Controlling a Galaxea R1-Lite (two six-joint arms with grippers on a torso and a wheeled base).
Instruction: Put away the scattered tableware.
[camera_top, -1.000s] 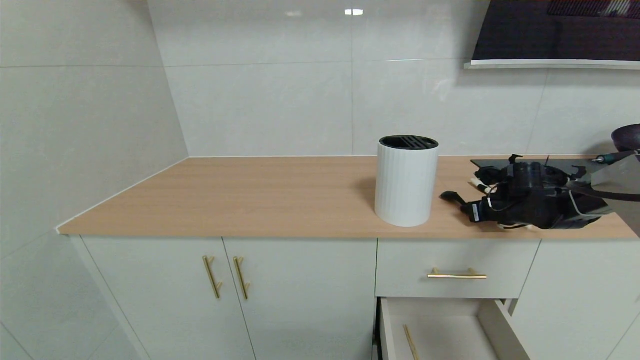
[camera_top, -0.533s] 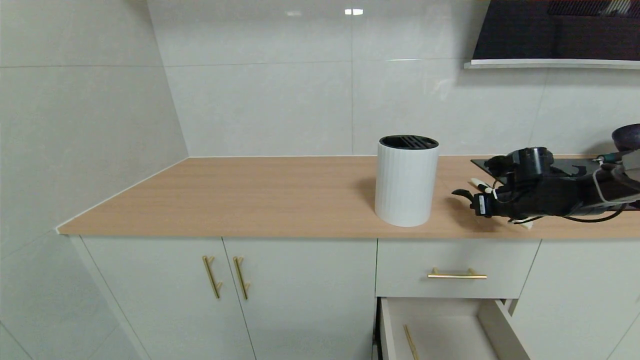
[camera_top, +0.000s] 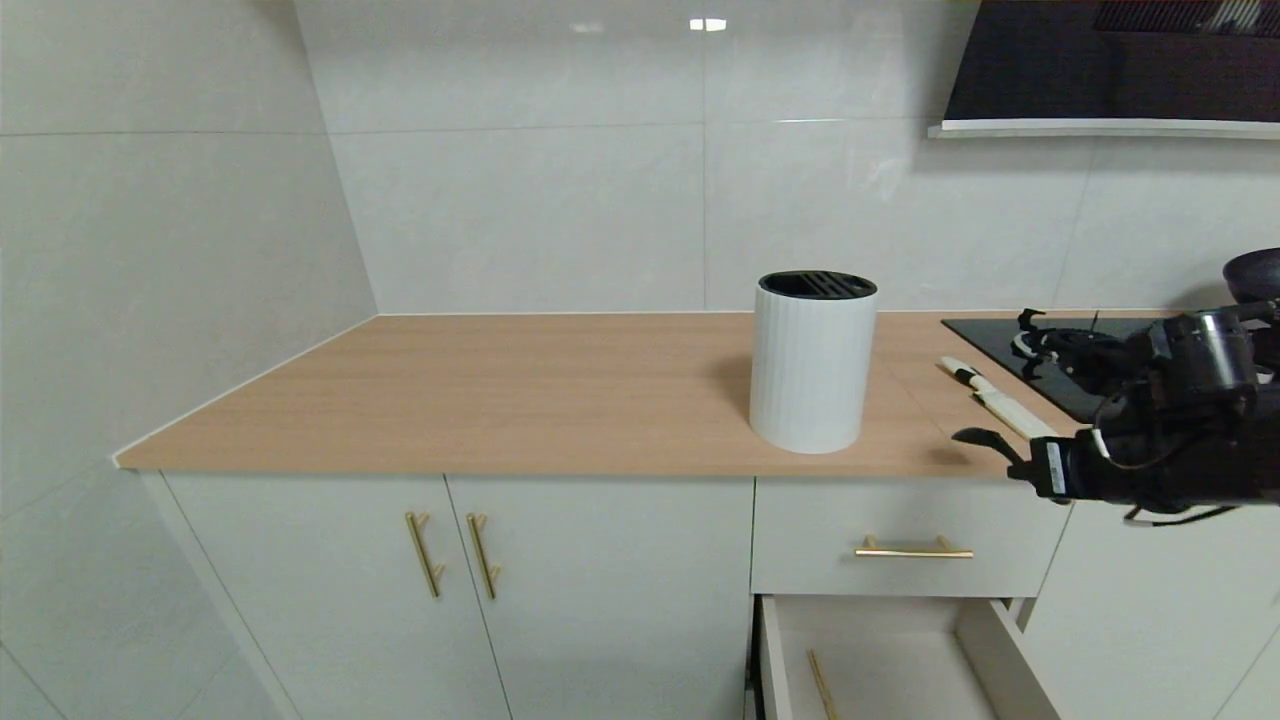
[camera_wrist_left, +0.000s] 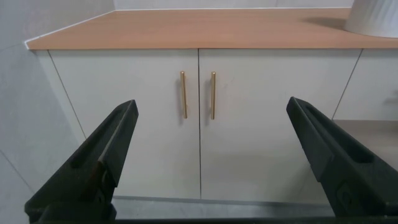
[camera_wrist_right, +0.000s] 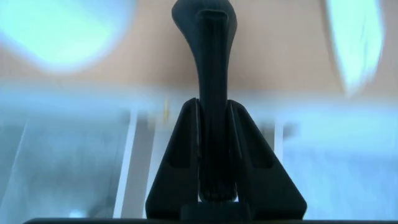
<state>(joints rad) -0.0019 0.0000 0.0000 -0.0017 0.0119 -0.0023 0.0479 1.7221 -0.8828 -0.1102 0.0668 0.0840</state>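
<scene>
Countertop (camera_top: 520, 390) left of white holder (camera_top: 813, 362) gave broad passage; holder stood near knife (camera_top: 990, 398); lower drawer (camera_top: 1000, 660) seemingly protruded open.

A white round holder (camera_top: 812, 380) with a black slotted top stands upright on the table (camera_top: 560, 400). Near it, on its right, a thin cream and black piece, maybe a knife (camera_top: 1000, 405), lies flat.

Pale glossy wall tiles (camera_top: 520, 200) rise behind and to the left of a wood-topped table (camera_top: 560, 390), and a light glints high on them. Below sit 2 white cabinet doors (camera_top: 340, 600) with gold bar handles (camera_top: 424, 553), 1 closed drawer (camera_top: 820, 530) and 1 open drawer (camera_top: 880, 665) beneath it. A dark range hood (camera_top: 1110, 60) hangs above a black cooktop (camera_top: 975, 328).
</scene>
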